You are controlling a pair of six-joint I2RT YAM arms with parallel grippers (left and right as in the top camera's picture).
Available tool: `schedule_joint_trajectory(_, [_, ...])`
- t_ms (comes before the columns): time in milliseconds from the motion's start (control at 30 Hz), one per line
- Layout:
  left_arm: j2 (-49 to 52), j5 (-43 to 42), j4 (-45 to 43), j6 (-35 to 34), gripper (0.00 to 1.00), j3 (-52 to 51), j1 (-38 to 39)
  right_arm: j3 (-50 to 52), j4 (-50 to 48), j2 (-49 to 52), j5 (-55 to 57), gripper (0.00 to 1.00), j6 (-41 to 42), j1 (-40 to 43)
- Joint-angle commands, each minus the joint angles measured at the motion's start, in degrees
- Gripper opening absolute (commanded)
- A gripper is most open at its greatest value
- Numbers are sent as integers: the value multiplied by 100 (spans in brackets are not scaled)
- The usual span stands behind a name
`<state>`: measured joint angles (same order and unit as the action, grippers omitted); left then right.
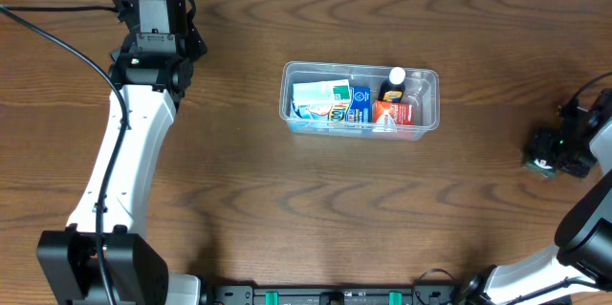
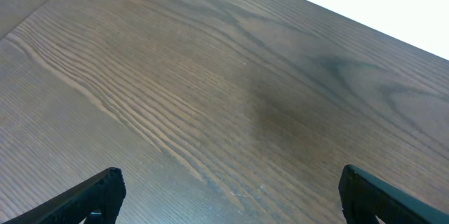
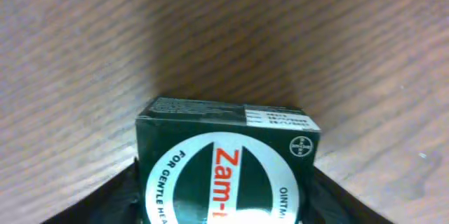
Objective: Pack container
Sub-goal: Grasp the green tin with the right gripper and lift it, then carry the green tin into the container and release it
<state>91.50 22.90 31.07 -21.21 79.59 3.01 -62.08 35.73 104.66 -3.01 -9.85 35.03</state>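
The right claw (image 3: pixel 224 176) is squeezed onto a small dark green box (image 3: pixel 226 136). One dark finger (image 3: pixel 105 199) sits at the left side of the box and the other is at its right side. The box has a white ring on its face with red letters that start "Zam". It is low over the brown wooden table (image 1: pixel 239 190), at the right edge.

The left claw (image 2: pixel 231 182) is at the far left of the table. Its two fingers are spread wide, with only bare wood between them. It holds nothing.

The container (image 1: pixel 428 104) is a clear plastic tub. It sits flat on the table, a bit right of the middle and toward the far side. Its long side runs from left to right and its open top faces up.

From the right claw, the container is off to the left and a little farther away, well apart. From the left claw, it is off to the right and nearer, also well apart. Neither claw touches it.

Inside it, from left to right, are a white and teal box (image 1: pixel 320 98), a blue box (image 1: pixel 359 102) and a red box (image 1: pixel 390 114). A little bottle (image 1: pixel 394 83) with a white cap lies just behind the red box, by the far wall.
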Motion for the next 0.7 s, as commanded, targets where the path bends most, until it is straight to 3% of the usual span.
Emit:
schedule_joint_trajectory(0, [13,66,-2,-74,98,20,-20,31,-52,101,-20,50,212,42])
schedule_joint_trajectory(233, [13,68,-2,-74,98,20,-20,-350,168,85,-37,45,782,-39])
schedule_joint_trajectory(667, [13,68,-2,-74,98,20,-20,-2684,2756,79,-402,46,1853,-1178])
